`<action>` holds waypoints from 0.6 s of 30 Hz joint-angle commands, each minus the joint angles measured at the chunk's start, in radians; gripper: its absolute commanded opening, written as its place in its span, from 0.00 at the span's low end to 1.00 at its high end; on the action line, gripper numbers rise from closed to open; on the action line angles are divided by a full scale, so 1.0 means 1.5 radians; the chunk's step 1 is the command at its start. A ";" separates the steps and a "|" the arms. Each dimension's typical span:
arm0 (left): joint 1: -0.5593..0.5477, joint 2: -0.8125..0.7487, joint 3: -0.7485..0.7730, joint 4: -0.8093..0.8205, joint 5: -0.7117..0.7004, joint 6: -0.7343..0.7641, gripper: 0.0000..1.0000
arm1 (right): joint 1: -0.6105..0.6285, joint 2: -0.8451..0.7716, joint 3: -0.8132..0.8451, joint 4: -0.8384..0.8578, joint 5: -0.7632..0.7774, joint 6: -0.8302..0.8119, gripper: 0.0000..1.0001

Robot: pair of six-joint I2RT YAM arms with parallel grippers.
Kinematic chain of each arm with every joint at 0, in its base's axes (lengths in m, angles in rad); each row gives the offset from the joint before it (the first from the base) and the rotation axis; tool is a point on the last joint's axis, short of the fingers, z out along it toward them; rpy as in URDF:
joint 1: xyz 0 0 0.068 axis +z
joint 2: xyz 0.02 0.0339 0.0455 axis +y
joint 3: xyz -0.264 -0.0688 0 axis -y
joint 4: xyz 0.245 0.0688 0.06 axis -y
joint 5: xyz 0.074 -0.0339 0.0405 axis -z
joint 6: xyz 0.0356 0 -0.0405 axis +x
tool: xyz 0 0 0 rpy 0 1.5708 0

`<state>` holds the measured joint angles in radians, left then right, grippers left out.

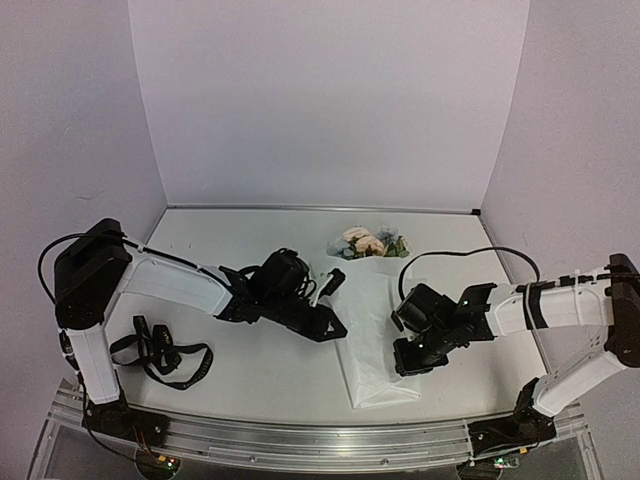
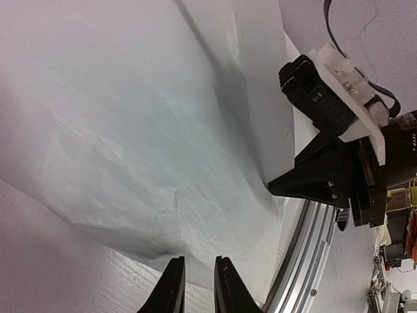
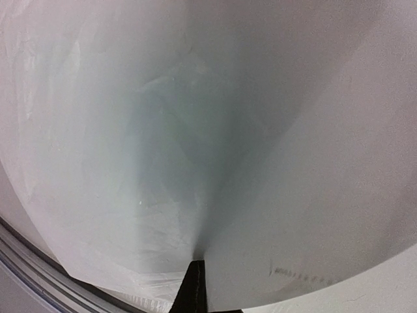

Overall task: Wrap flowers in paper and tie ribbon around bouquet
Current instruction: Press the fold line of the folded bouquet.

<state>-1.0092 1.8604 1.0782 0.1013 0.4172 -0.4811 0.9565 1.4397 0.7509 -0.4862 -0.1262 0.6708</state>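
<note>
Pinching the paper [image 1: 365,340] in our right gripper [image 3: 195,266], jaws closed on it, likely for folding — left gripper [image 2: 195,262] jaws barely apart, hold unclear.

White arm links [image 1: 175,280], black joints [image 1: 90,270], black cables [image 1: 470,249]

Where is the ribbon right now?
Top view: the ribbon lies looped on the table at near left, beside the left arm, apart from the paper.
</note>
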 commanded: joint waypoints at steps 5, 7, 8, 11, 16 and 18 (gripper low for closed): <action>-0.001 0.055 0.047 0.090 0.039 -0.031 0.19 | 0.003 0.006 0.007 0.006 0.022 0.002 0.00; 0.003 0.066 0.045 0.092 0.023 -0.034 0.18 | 0.003 0.002 0.005 0.006 0.024 0.002 0.00; 0.008 0.070 0.038 0.096 0.016 -0.035 0.18 | 0.003 0.001 0.006 0.004 0.023 0.002 0.00; 0.029 0.088 0.025 0.105 0.014 -0.038 0.18 | 0.003 -0.005 0.007 -0.002 0.022 -0.002 0.00; 0.067 0.104 0.025 0.106 0.030 -0.028 0.18 | 0.003 -0.010 0.009 -0.005 0.000 -0.009 0.00; 0.080 0.100 0.029 0.100 0.027 -0.022 0.18 | 0.003 -0.012 0.012 -0.006 -0.007 -0.011 0.00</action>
<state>-0.9307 2.0133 1.1103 0.2199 0.4574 -0.5278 0.9565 1.4445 0.7509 -0.4859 -0.1244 0.6697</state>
